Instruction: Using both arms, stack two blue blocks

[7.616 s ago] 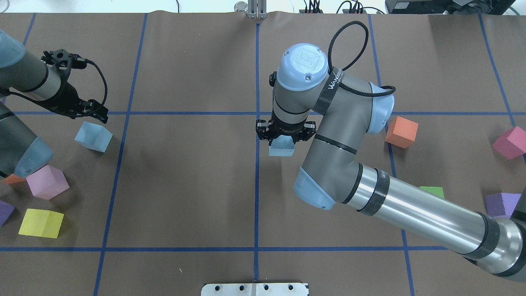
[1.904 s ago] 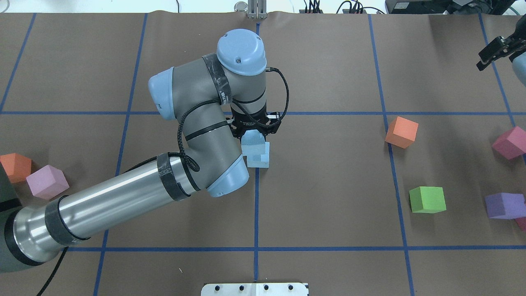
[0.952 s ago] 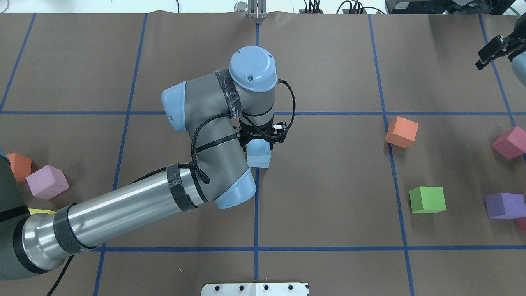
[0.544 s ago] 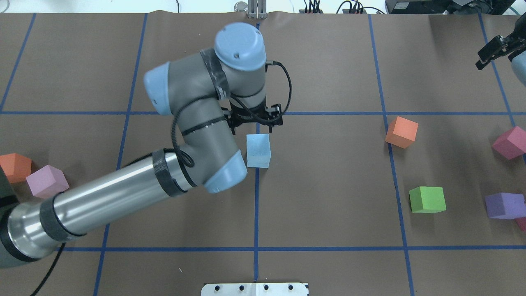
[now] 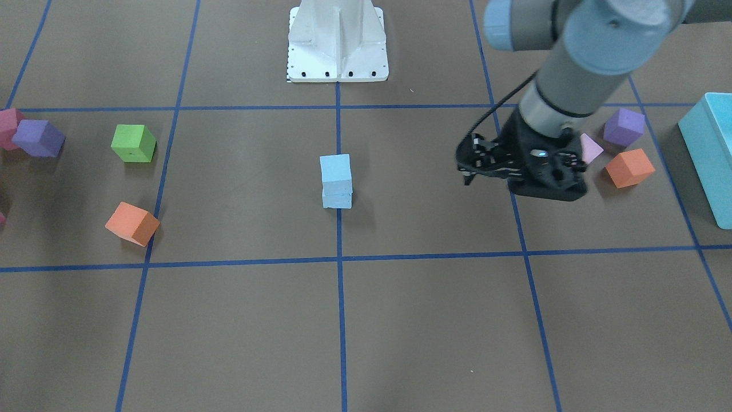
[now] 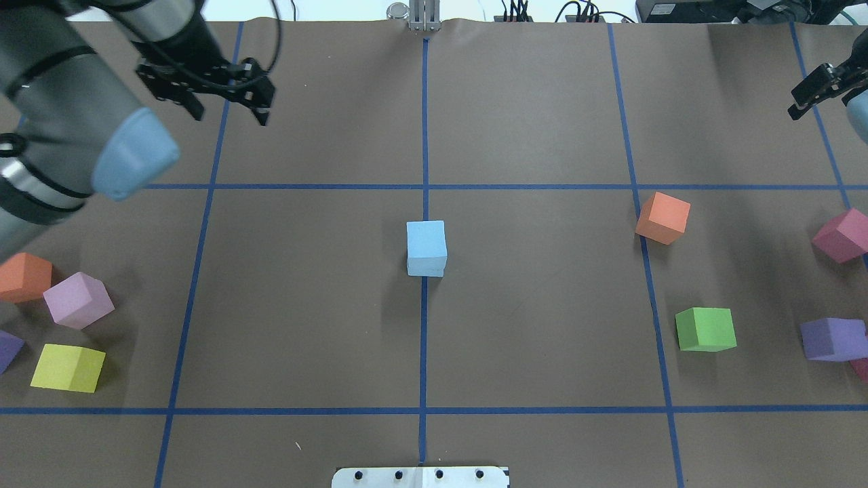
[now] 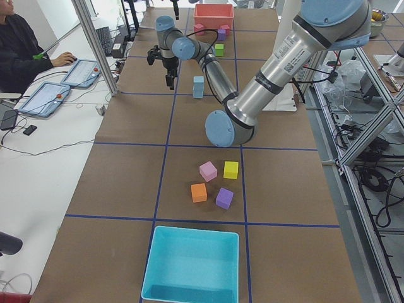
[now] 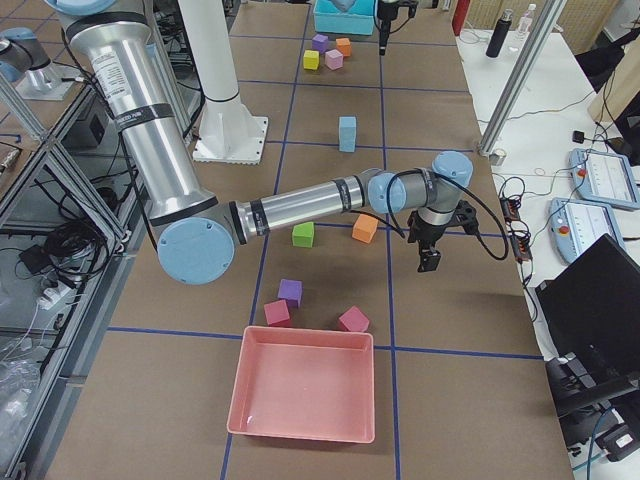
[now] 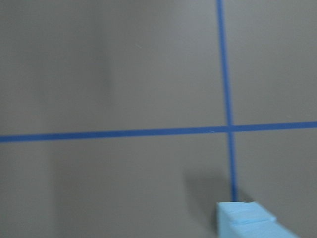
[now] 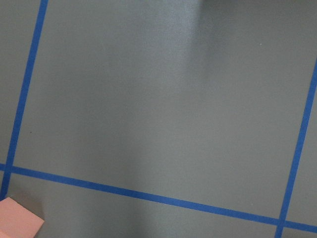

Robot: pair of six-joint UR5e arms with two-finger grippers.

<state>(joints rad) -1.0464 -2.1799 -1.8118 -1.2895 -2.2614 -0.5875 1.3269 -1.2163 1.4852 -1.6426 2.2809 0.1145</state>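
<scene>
The two blue blocks (image 6: 426, 244) stand stacked at the table's centre on the blue middle line. In the front-facing view the top block (image 5: 335, 169) sits squarely on the bottom block (image 5: 337, 200). Nothing touches the stack. My left gripper (image 6: 229, 114) is open and empty, raised over the far left part of the table, well clear of the stack. It also shows in the front-facing view (image 5: 472, 169). The left wrist view catches only a corner of the stack (image 9: 247, 223). My right gripper (image 6: 803, 95) is at the far right edge, empty, and looks open.
On the right lie an orange cube (image 6: 662, 217), a green cube (image 6: 705, 329), a magenta cube (image 6: 841, 235) and a purple cube (image 6: 829, 339). On the left lie orange (image 6: 24, 276), lilac (image 6: 78, 299) and yellow (image 6: 68, 367) cubes. A turquoise box (image 5: 709, 154) and a pink tray (image 8: 305, 385) stand at the table's ends.
My left gripper has let go of the top blue block on the other one, then risen and swung away to the far left. The right arm has moved away to the far right.
</scene>
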